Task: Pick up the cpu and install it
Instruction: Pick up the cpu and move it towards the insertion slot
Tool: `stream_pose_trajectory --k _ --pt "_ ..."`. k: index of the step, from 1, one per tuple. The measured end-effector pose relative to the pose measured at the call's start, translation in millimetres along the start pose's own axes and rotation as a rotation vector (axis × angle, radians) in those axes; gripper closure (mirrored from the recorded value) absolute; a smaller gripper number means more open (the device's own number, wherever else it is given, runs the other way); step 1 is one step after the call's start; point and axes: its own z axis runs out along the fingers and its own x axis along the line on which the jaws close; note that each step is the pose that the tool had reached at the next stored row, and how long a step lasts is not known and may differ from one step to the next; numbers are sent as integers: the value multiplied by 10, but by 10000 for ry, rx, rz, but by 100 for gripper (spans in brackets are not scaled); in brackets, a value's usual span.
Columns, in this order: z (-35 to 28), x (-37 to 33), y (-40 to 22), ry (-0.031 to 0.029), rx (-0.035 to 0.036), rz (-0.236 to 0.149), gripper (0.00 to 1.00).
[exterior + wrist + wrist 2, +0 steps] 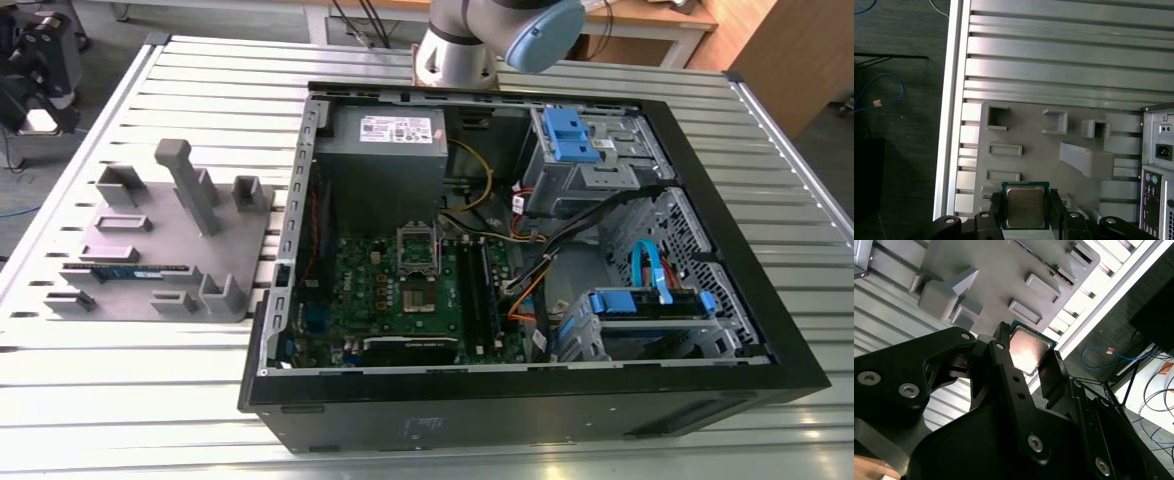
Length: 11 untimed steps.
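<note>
**Silver-topped cpu clamped in the gripper over the grey holder**

Both wrist views show the black fingers drawn in narrow on the cpu. One finger presses on each of two opposite edges. The chip lies flat between them at the very tip of the gripper. Its silvery-grey metal lid faces the cameras, with a thin green border around it. As far as these views show, nothing but the fingers touches it.

Beyond the fingertips and well below the hand lies the grey holder. It is a flat moulded plate with open pockets, low frames and a long wedge-shaped block. It rests on the slatted aluminium table. Off to one side of the hand, past the holder, stands the rear panel of the computer case with its ports. On the hand's other side, past the table's edge, a blue cable loops on the dark floor.

In the exterior view the holder sits just beside the open case, on the exterior view's left. A long narrow memory stick lies on the holder. Inside the case is a green motherboard with the metal socket frame near its middle. The arm, grey with a pale blue cap, rises behind the case.
</note>
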Motion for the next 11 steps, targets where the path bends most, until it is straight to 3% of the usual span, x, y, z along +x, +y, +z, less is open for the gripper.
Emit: stream_pose_trajectory --k 11 --pt "0 -30 -2 1 1 0 53"
